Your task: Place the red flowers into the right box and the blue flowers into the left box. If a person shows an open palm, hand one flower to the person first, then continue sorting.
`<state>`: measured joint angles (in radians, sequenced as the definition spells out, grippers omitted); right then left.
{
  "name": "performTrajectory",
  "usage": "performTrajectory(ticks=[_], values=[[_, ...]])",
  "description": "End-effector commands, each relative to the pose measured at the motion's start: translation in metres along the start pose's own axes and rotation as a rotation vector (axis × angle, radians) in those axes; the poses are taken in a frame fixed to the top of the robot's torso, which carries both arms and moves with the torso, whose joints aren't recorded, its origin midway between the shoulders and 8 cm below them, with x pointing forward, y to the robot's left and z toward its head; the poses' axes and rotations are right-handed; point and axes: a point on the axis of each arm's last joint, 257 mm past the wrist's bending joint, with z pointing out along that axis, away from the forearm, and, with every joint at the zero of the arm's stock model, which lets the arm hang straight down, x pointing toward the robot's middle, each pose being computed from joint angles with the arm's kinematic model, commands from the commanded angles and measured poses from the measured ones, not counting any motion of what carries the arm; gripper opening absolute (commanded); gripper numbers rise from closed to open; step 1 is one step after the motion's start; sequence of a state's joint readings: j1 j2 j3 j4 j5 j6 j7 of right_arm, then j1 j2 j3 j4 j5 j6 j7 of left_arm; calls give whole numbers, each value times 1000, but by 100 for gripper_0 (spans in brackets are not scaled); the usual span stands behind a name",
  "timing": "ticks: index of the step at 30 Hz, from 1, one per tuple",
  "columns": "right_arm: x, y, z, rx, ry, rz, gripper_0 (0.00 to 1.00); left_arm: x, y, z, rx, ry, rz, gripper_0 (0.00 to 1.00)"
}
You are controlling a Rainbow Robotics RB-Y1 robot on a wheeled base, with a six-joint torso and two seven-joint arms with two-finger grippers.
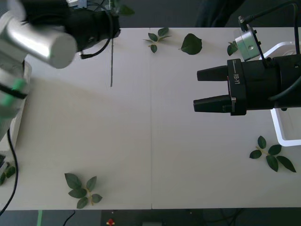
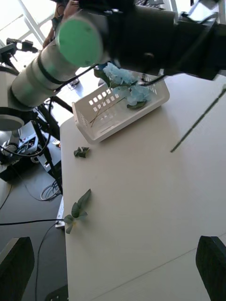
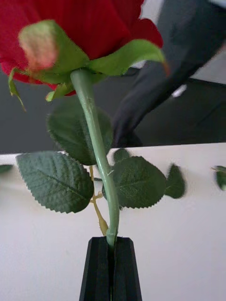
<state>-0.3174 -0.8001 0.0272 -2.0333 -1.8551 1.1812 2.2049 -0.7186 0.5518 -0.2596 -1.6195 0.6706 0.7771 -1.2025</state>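
My left gripper is shut on the green stem of a red flower, whose bloom and leaves stand above the black fingers. In the front view the stem hangs below the left arm, over the table's far left. My right gripper hovers open at mid-right, fingers pointing left, with nothing between them. The right box is a white tray at the right edge, partly behind the right arm. Blue flowers lie in the left box, a white slotted tray.
Loose green leaf sprigs lie at the front left, the front right and along the far edge, with a single leaf beside them. The left arm's silver link hangs over the far-left corner.
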Motion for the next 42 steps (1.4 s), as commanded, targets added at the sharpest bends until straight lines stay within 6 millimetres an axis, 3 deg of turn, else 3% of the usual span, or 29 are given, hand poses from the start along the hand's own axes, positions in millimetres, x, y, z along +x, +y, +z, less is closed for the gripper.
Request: performTrajectory(ticks=[1,5,10,15,21,29,42], values=[[-5,11,4,-18,-17,-41,100,-6,-38,-35,124,-30,-77,0],[-5,11,4,-18,-17,-41,100,-6,-82,-65,216,17,-122,0],[-5,11,4,-18,-17,-41,100,-28,-140,-108,402,-5,-202,0],[-5,11,4,-18,-17,-41,100,-43,-177,-133,560,-39,-257,0],[-5,11,4,-18,-17,-41,100,-47,-226,-154,738,-50,-288,0],[-18,19,-5,-26,-32,-48,100,-34,-249,-167,829,2,-291,0],[-38,46,-2,-169,-144,391,100,-34,-252,-180,878,22,-288,0]])
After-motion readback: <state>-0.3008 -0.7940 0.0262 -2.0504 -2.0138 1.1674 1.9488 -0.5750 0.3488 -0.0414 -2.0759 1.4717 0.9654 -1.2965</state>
